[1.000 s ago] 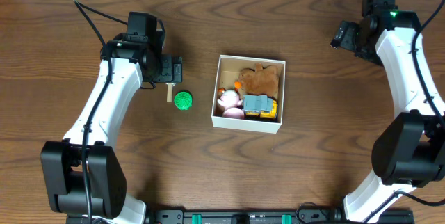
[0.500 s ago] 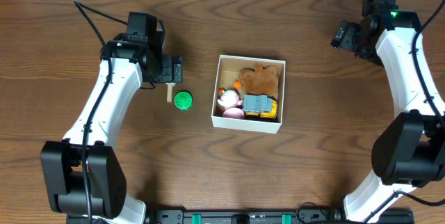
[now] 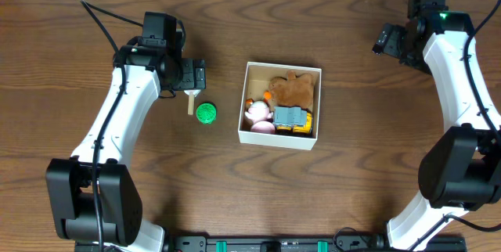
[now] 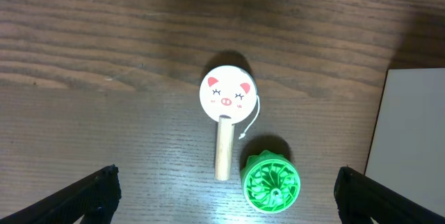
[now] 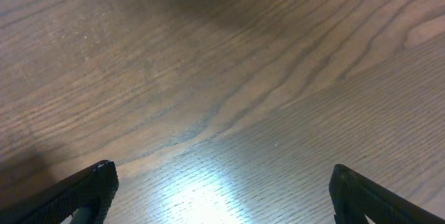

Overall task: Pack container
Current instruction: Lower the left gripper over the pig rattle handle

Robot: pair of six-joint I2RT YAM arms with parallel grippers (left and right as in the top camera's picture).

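Observation:
The container (image 3: 243, 109), a small square white box, sits mid-table and holds a brown plush (image 3: 295, 88), a pink toy (image 3: 256, 113) and a grey-and-yellow toy (image 3: 293, 118). Its white wall shows at the right of the left wrist view (image 4: 410, 126). Left of it lie a wooden stick with a round pig face (image 3: 190, 102) (image 4: 227, 95) and a green round ribbed toy (image 3: 206, 113) (image 4: 271, 184). My left gripper (image 3: 192, 76) (image 4: 226, 196) is open and empty above these two toys. My right gripper (image 3: 385, 41) (image 5: 221, 196) is open and empty at the far right, over bare wood.
The wooden table (image 3: 156, 189) is dark brown. Both arms rise from the near edge along the left and right sides.

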